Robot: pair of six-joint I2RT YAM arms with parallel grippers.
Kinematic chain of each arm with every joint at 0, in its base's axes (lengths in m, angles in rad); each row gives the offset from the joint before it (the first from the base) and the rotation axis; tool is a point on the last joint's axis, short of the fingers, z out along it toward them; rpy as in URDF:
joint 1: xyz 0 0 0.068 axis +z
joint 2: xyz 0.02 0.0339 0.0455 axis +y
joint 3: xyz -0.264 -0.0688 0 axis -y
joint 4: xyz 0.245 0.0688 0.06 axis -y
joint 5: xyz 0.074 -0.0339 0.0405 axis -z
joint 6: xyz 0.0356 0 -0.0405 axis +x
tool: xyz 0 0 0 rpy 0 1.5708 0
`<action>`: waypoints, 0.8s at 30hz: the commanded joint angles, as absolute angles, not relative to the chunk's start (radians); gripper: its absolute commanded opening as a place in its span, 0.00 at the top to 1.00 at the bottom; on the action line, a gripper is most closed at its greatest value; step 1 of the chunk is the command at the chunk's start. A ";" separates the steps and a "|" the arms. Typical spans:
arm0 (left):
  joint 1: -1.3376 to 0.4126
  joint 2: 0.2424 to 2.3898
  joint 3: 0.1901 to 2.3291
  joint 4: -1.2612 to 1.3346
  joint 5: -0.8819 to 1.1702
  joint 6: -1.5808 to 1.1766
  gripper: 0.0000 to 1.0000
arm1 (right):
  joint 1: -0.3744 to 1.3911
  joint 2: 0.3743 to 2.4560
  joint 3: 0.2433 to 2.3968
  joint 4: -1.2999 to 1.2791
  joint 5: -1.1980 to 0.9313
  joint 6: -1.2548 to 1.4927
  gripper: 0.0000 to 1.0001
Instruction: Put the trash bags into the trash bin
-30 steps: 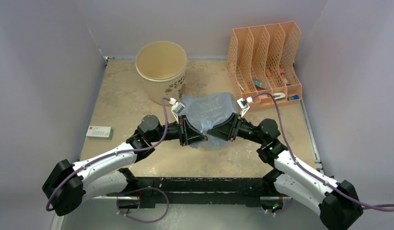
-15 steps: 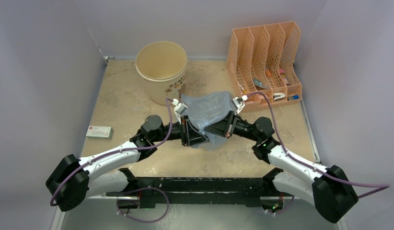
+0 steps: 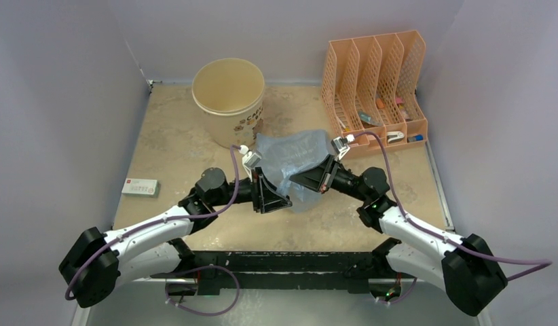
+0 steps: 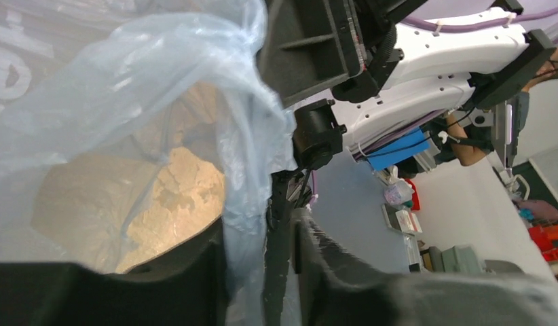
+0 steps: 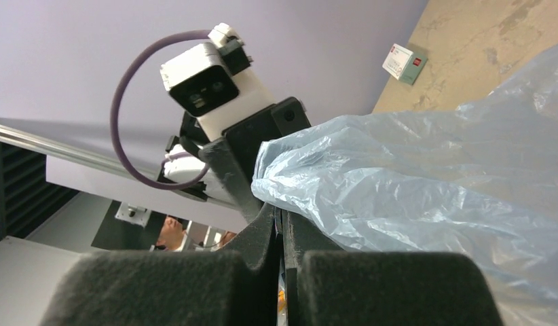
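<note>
The trash bag (image 3: 293,159) sat bunched near the middle of the desk (image 3: 174,146), just in front of the trash bin (image 3: 232,129) and outside it. From above, its near edge showed between and below both black pincer bodies, but whether it rested on the desk or hung clear could not be told.

In the left wrist view, the left pincer (image 4: 263,265) stood with its fingers apart. A fold of pale-blue film ran down through the gap, touching at least one finger. The white lettering on the bag was cut off at the frame's upper left.

The right pincer (image 5: 280,231) was closed to a thin seam, with the bag's crinkled edge running into it. The pinch point itself was out of sight.

The bin stood upright near the far edge, the prints on its side partly blocked by the bag. An orange mesh organizer (image 3: 375,88) filled the far right corner, its small contents too tiny to identify. A small white box (image 3: 140,187) lay by the left edge
</note>
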State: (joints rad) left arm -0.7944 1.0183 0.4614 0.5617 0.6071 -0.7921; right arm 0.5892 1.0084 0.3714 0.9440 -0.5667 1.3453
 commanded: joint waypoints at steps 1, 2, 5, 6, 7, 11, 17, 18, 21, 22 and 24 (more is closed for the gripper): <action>-0.796 1.018 0.433 0.640 0.583 -0.759 0.73 | 0.594 1.012 0.376 1.051 -0.564 1.379 1.00; -0.796 1.025 0.434 0.654 0.586 -0.761 0.84 | 0.593 1.012 0.380 1.064 -0.563 1.370 1.00; -0.795 1.048 0.435 0.703 0.606 -0.764 1.00 | 0.594 1.020 0.455 0.935 -0.595 1.255 0.99; -0.795 1.054 0.432 0.726 0.609 -0.768 1.00 | 0.594 1.026 0.485 0.878 -0.614 1.213 0.95; -0.796 1.056 0.430 0.740 0.608 -0.770 1.00 | 0.594 1.026 0.503 0.837 -0.627 1.181 0.88; -0.795 1.051 0.427 0.769 0.609 -0.773 1.00 | 0.595 0.990 0.502 0.766 -0.617 1.133 0.61; -0.796 1.060 0.422 0.796 0.612 -0.786 1.00 | 0.596 0.977 0.449 0.826 -0.664 1.170 0.51; -0.795 1.068 0.424 0.800 0.618 -0.789 1.00 | 0.599 0.976 0.442 0.836 -0.665 1.179 0.51; -0.796 1.092 0.425 0.828 0.631 -0.803 1.00 | 0.615 0.981 0.451 0.833 -0.656 1.166 0.50; -0.796 1.101 0.427 0.843 0.639 -0.810 1.00 | 0.621 0.985 0.463 0.807 -0.646 1.152 0.50; -0.796 1.121 0.433 0.862 0.655 -0.817 1.00 | 0.633 0.993 0.489 0.777 -0.637 1.126 0.51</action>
